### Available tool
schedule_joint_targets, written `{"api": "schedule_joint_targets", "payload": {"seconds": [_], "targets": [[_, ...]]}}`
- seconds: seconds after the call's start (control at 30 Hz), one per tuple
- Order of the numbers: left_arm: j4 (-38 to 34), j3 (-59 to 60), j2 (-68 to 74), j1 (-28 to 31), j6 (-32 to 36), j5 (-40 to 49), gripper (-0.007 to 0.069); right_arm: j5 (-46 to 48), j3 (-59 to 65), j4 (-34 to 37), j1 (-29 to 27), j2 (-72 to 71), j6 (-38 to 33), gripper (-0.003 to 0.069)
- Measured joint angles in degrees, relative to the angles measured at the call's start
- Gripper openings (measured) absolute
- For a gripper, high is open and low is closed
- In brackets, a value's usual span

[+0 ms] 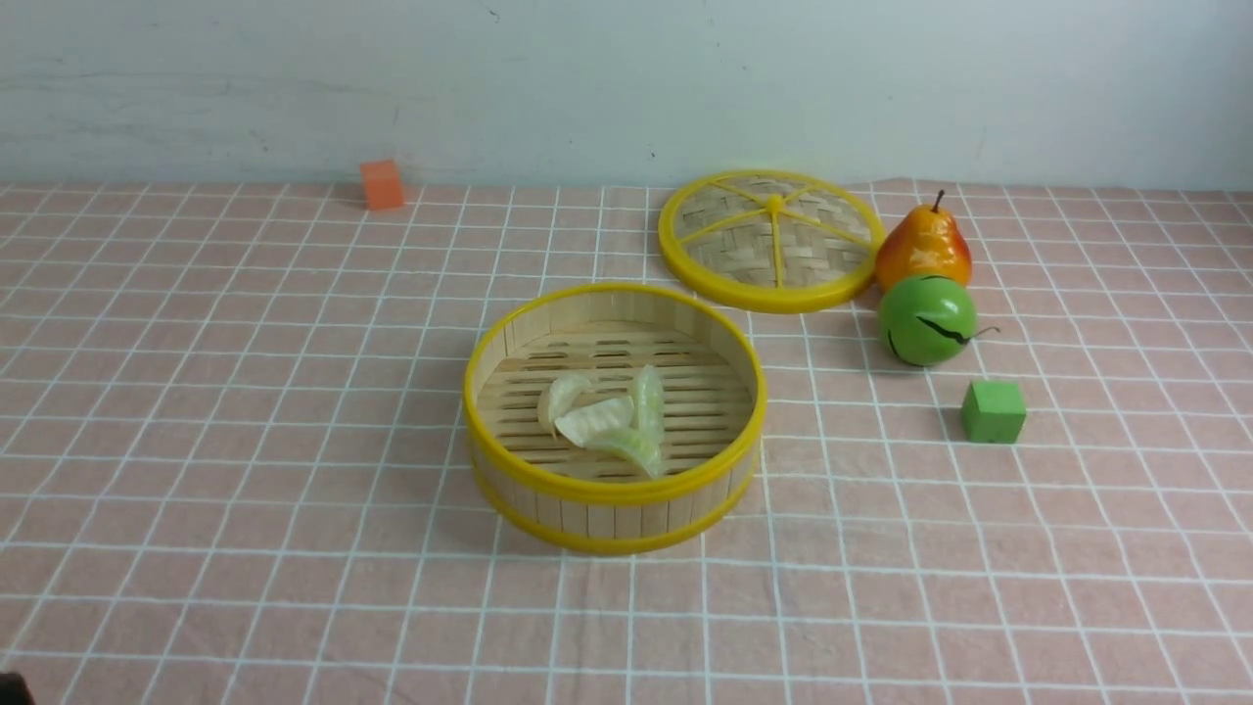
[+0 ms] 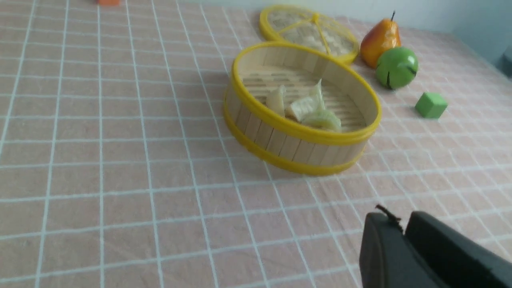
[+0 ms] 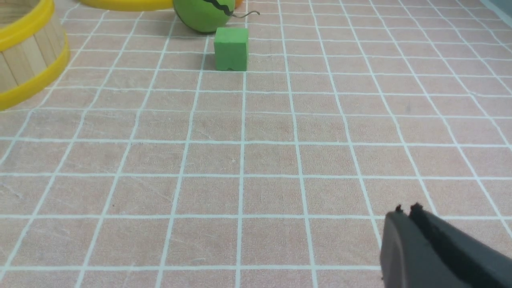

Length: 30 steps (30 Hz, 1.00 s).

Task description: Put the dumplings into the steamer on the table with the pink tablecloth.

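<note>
The steamer (image 1: 614, 487) stands in the middle of the pink tablecloth (image 1: 245, 411). Several pale whitish-green dumplings (image 1: 607, 419) lie clustered on its slatted floor. They also show inside the steamer (image 2: 280, 138) in the left wrist view, as dumplings (image 2: 308, 109). My left gripper (image 2: 402, 224) is shut and empty, high over the cloth and well short of the steamer. My right gripper (image 3: 407, 214) is shut and empty over bare cloth, away from the steamer's wall (image 3: 24, 60). Neither gripper shows in the front view.
The steamer's woven lid (image 1: 768, 240) lies flat behind the steamer to the right. A toy pear (image 1: 923, 250), a green round fruit (image 1: 926, 319) and a green cube (image 1: 993, 411) sit to the right. An orange cube (image 1: 382, 184) is at the back left by the wall.
</note>
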Motion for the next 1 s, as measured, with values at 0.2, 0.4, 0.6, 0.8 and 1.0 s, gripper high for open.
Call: {"api": "schedule_joint_targets", "payload": {"seconds": [0.2, 0.4, 0.6, 0.8, 1.0], "targets": [[-2.15, 8.02, -2.90, 11.40, -1.91, -13.85, 0.0007, 0.00, 0.00, -0.05, 0.00, 0.00, 0.00, 0.0029], [-2.59, 15.93, -3.95, 20.62, -1.91, -15.81, -0.0013, 0.00, 0.00, -0.05, 0.00, 0.00, 0.00, 0.0031], [-2.59, 19.57, -3.95, 23.06, 2.60, -15.55, -0.0013, 0.00, 0.00, -0.05, 0.00, 0.00, 0.00, 0.0038], [-2.59, 19.75, -3.95, 23.07, 8.56, -12.53, -0.0013, 0.00, 0.00, -0.05, 0.00, 0.00, 0.00, 0.0043], [-2.59, 19.75, -3.95, 24.28, 8.68, -7.88, -0.0013, 0.00, 0.00, -0.05, 0.00, 0.00, 0.00, 0.0052]]}}
